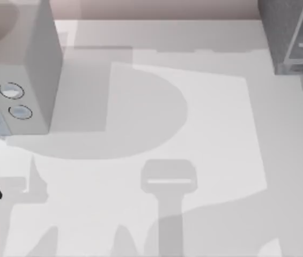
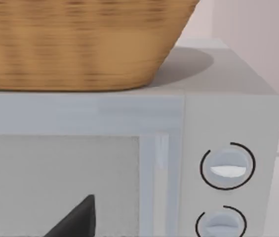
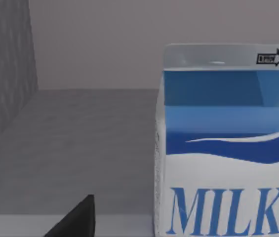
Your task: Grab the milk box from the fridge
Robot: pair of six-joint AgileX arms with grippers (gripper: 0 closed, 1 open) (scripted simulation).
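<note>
While my right wrist view faces the upright milk box (image 3: pixel 225 148) inside the fridge (image 3: pixel 75 148), I cannot tell the fingers' state.

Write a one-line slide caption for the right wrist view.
Upright blue and white milk box standing on the fridge floor, close before the right wrist camera.

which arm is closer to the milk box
Right. Its wrist view faces the upright milk box close up, on the fridge floor. The left arm faces the dial box at the table's left, far from it.
</note>
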